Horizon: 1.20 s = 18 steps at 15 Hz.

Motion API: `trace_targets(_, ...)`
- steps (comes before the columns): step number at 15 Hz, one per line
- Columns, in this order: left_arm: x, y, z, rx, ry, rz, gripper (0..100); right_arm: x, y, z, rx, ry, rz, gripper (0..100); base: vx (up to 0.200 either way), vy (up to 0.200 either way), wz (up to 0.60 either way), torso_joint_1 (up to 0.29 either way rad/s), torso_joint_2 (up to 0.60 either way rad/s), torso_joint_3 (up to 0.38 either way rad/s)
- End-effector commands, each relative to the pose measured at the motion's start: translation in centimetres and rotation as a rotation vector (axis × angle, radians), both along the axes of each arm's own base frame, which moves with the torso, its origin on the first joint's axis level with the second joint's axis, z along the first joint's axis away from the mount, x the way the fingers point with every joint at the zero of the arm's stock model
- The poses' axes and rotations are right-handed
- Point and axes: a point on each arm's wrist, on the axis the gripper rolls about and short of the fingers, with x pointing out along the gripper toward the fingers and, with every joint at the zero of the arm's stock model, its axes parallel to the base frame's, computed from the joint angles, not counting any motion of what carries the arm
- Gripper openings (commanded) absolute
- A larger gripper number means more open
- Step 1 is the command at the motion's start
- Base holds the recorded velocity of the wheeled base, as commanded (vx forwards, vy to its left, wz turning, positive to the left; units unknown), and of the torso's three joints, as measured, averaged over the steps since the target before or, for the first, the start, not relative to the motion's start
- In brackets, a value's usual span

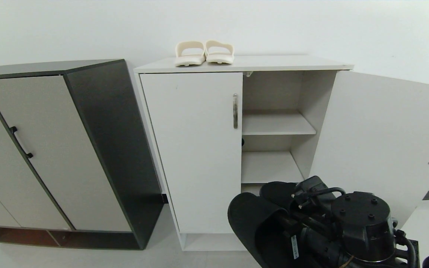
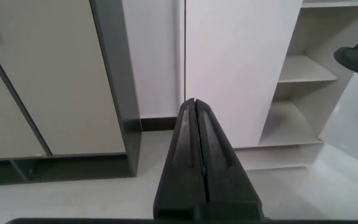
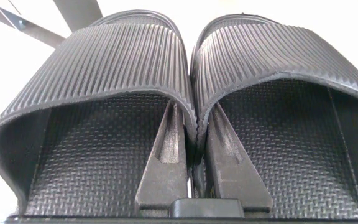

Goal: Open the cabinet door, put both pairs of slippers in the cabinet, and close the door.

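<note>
The right half of the cabinet stands open before my right hand and the black slippers it grips, with room above the upper shelf and the lower shelf. The shut left door blocks one side; the swung-out right door walls the other.

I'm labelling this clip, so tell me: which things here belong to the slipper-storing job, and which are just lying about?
Job:
- black slippers, pinched together in the right hand
- cream slippers, on top of the white cabinet
- its open door and shelves

Just about:
- grey cabinet beside it, doors shut
- left hand, shut, holding nothing
</note>
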Motion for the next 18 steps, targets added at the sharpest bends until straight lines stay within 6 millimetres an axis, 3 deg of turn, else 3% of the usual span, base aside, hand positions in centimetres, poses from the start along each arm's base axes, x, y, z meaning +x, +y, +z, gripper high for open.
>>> trace_targets(1, 0.0, 0.0, 0.0, 0.001, 0.003, 0.000, 0, 0.1, 0.1, -0.2, -0.006, 0.007, 0.001, 0, 0.000, 0.000, 0.00, 0.000, 0.00, 0.000)
trace_targets(3, 0.0, 0.0, 0.0, 0.003, 0.003, 0.000, 0, 0.0, 0.0, -0.3, -0.004, 0.009, -0.002, 0, 0.000, 0.000, 0.00, 0.000, 0.00, 0.000)
trace_targets(12, 0.0, 0.0, 0.0, 0.003, 0.003, 0.000, 0, 0.4, 0.6, -0.9, -0.021, 0.022, 0.000, 0, 0.000, -0.200, 0.00, 0.003, 0.00, 0.002)
trace_targets(18, 0.0, 0.0, 0.0, -0.005, 0.004, 0.000, 0, 2.1, 5.1, -1.8, 0.026, 0.023, -0.012, 0, 0.000, 0.000, 0.00, 0.000, 0.00, 0.000)
